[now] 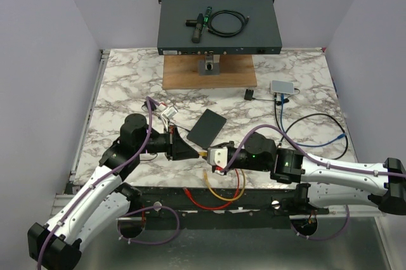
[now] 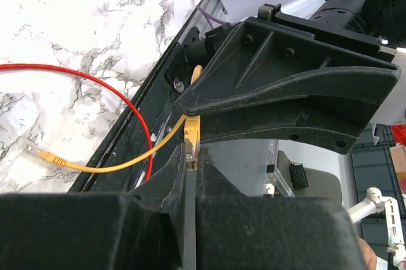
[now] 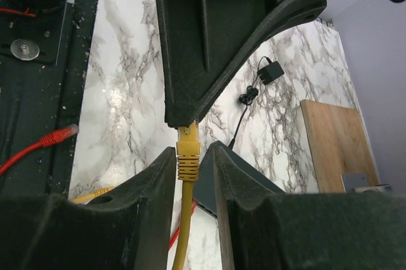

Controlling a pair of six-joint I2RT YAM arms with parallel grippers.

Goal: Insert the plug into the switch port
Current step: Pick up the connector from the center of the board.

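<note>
I had the yellow plug [image 3: 188, 149] off the bench [image 1: 304, 92], caught between the two arms, and that was as far as the job had got. The left fingers [image 2: 171, 187] were clamped hard on the clear nose of the plug, which sat right at their tips. The right fingers [image 3: 152, 187] stood either side of the yellow boot just behind that nose. One pad looked to be against it and a sliver of daylight showed on the other side, so I judged them open around the boot and not gripping it.

From the right fingers the yellow cable [image 2: 127, 162] ran back and down over the near edge of the bench. Its other connector [image 2: 54, 159] lay loose on the marble, off to one side of the left fingers, beside a red cable [image 2: 95, 80].

The network switch [image 1: 219, 26] sat well beyond both sets of fingertips, at the far end of the bench above a wooden board [image 1: 209, 77]. Its port row [image 1: 216, 50] faced me, and I could not see from the overhead view which socket was free.

By my reckoning the pick-up was done and a hand-over was under way. Still left were a firm hold by the right fingers, the left letting go, the carry across to the switch, lining up with a port, and the push home.
</note>
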